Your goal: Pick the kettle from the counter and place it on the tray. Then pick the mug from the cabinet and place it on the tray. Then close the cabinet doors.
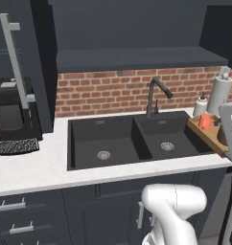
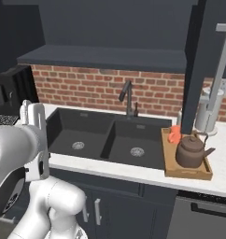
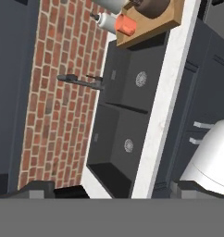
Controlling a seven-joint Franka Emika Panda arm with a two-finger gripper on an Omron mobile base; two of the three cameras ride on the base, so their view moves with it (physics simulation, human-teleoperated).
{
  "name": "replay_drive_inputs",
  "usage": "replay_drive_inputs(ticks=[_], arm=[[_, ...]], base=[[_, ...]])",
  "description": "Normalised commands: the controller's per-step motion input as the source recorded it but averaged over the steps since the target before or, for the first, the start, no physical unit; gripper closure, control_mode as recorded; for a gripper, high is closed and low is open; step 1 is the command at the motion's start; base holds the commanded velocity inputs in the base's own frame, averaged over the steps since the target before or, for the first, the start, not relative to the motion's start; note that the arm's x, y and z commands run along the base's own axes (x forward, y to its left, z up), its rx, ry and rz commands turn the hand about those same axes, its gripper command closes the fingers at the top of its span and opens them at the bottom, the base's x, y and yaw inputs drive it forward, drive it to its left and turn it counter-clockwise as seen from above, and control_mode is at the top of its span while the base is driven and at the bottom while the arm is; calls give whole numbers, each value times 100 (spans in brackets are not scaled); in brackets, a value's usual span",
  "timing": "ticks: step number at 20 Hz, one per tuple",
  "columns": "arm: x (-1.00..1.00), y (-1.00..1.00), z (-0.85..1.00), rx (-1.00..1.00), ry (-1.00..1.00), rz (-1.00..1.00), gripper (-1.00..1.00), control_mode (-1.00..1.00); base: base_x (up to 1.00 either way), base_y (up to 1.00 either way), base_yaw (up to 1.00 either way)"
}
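Note:
The dark brown kettle and the small orange-red mug both stand on the wooden tray, on the white counter right of the black sink. In the left base view the mug sits on the tray, and my arm hides most of the kettle. The cabinet doors stand swung open, one at the left and one at the right. My gripper is open and holds nothing. It is well back from the counter, and the hand view is rolled sideways, with mug and tray at its top.
A black faucet rises behind the double sink. A paper towel roll and a soap bottle stand behind the tray. A dark coffee machine sits on the counter at the left. Lower drawers run under the counter.

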Motion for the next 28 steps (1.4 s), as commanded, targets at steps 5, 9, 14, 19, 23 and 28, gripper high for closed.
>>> replay_drive_inputs(ticks=[5,9,14,19,23,28], arm=[[0,0,0,0,0,0,-100,100],[0,0,0,0,0,0,-100,100],[0,0,0,0,0,0,-100,100],[0,0,0,0,0,0,-100,100],[0,0,0,0,0,0,-100,100],[0,0,0,0,0,0,-100,100]], base=[[1,0,-8],[3,-1,-2],[12,-2,0],[9,0,0],[0,0,0],[0,0,0]])
